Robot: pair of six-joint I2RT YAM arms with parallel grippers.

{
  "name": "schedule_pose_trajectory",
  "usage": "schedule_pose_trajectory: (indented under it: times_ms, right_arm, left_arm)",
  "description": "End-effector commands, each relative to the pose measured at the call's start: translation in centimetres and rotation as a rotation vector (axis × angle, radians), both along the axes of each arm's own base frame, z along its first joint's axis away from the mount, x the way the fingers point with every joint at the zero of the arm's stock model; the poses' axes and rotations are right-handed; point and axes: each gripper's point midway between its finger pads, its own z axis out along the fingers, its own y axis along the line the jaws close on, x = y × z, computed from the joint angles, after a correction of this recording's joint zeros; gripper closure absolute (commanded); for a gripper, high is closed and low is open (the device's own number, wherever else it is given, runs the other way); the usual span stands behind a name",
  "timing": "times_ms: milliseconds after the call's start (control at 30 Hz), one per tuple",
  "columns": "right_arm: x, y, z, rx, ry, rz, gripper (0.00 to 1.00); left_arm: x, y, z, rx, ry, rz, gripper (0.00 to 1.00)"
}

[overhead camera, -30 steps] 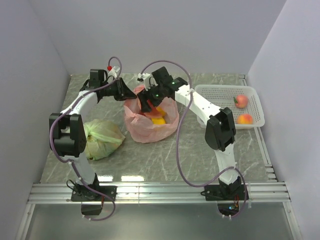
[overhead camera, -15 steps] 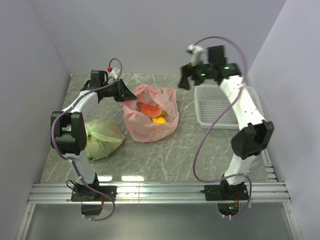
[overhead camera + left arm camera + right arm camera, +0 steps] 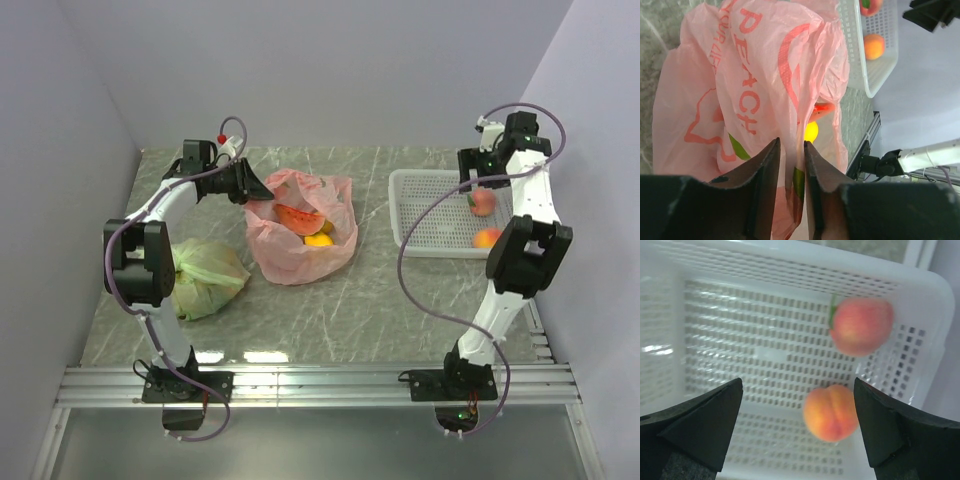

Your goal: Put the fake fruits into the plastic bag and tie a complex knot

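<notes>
Your left hand [image 3: 791, 150] is clamped on the rim of the plastic bag [image 3: 290, 255], with thin film pinched between its fingers. The bag sits open mid-bench [image 3: 380, 300], with a red slice [image 3: 297, 217] and an orange fruit [image 3: 318, 239] inside. Your right hand [image 3: 797, 385] is spread wide, grasping nothing, above the white basket [image 3: 430, 215] at the right. A pink peach [image 3: 861, 326] and an orange peach [image 3: 831, 412] lie in it, apart. The green bag [image 3: 205, 275] lies left of the pink one.
</notes>
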Motion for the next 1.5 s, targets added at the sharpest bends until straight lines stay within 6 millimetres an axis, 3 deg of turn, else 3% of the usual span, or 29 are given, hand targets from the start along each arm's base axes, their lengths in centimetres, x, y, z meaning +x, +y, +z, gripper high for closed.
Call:
schedule_pose_trajectory:
  times_ms: [0, 33, 67, 167, 333, 400, 700, 800, 867, 900, 933, 967, 1067, 1133, 1167, 1233, 1300, 1333, 1400, 1467]
  right_arm:
    - [1.3, -4.2, -0.8, -0.077, 0.008, -0.038, 0.02]
    - [1.9, -4.9, -0.5, -0.108, 0.002, -0.042, 0.02]
    - [2.3, -5.4, -1.8, -0.112, 0.028, -0.047, 0.02]
    - [3.5, -6.5, -2.8, -0.145, 0.026, -0.054, 0.02]
    - [4.1, -7.6, -4.8, -0.188, 0.040, -0.066, 0.02]
    - [4.1, -7.5, -6.7, -0.179, 0.076, -0.068, 0.02]
    - [4.9, -6.4, -10.5, -0.152, 0.114, -0.053, 0.03]
    - [5.1, -6.0, -11.1, -0.132, 0.119, -0.055, 0.09]
    - [4.9, -5.6, -10.8, -0.117, 0.113, -0.051, 0.19]
    - [4.8, -5.3, -10.5, -0.109, 0.109, -0.048, 0.24]
    - [4.5, -4.9, -9.9, -0.100, 0.102, -0.045, 0.38]
    - [4.4, -4.5, -9.6, -0.088, 0.099, -0.039, 0.45]
    - [3.5, -2.3, -7.4, -0.059, 0.080, -0.005, 0.55]
    - [3.0, 0.7, -5.8, -0.007, 0.061, 0.039, 0.56]
    - [2.9, 3.5, -3.1, 0.030, 0.013, 0.085, 0.59]
    - [2.3, 6.9, 0.6, 0.064, -0.047, 0.143, 0.59]
    - [1.4, 11.1, 3.1, 0.144, -0.071, 0.215, 0.60]
    - [0.6, 14.5, 4.9, 0.167, -0.098, 0.287, 0.60]
    - [-0.9, 19.4, 7.4, 0.231, -0.127, 0.378, 0.60]
    - [-2.6, 24.4, 8.6, 0.275, -0.138, 0.493, 0.60]
  left_arm:
    - [0.6, -0.2, 1.7, 0.009, -0.077, -0.025, 0.68]
    - [0.5, -0.2, 1.6, 0.012, -0.076, -0.026, 0.67]
    - [0.4, -0.2, 1.5, 0.013, -0.075, -0.027, 0.67]
    - [-0.2, 0.0, 1.0, 0.027, -0.070, -0.027, 0.68]
    - [-0.8, 0.2, 0.8, 0.051, -0.074, -0.036, 0.68]
    - [-0.7, 0.2, 0.8, 0.056, -0.075, -0.034, 0.68]
    - [-0.4, 0.3, 0.4, 0.060, -0.058, -0.025, 0.70]
    - [-0.2, 0.3, 0.4, 0.063, -0.062, -0.021, 0.71]
    - [-0.3, 0.3, 0.4, 0.062, -0.062, -0.022, 0.71]
    - [-0.3, 0.3, 0.3, 0.064, -0.057, -0.020, 0.73]
    - [-0.2, 0.3, 0.3, 0.065, -0.057, -0.021, 0.73]
    - [-0.2, 0.4, 0.3, 0.064, -0.057, -0.021, 0.74]
    - [0.0, 0.3, 0.3, 0.062, -0.061, -0.018, 0.75]
    - [0.3, 0.3, 0.4, 0.060, -0.062, -0.014, 0.75]
    - [0.4, 0.2, 0.6, 0.057, -0.069, -0.015, 0.77]
    - [0.6, 0.1, 0.9, 0.050, -0.077, -0.024, 0.78]
    - [0.9, 0.2, 1.3, 0.058, -0.093, -0.026, 0.80]
    - [1.0, 0.3, 1.3, 0.059, -0.095, -0.026, 0.81]
    - [0.9, 0.3, 1.4, 0.058, -0.099, -0.023, 0.82]
    - [0.7, 0.2, 1.5, 0.052, -0.094, -0.027, 0.83]
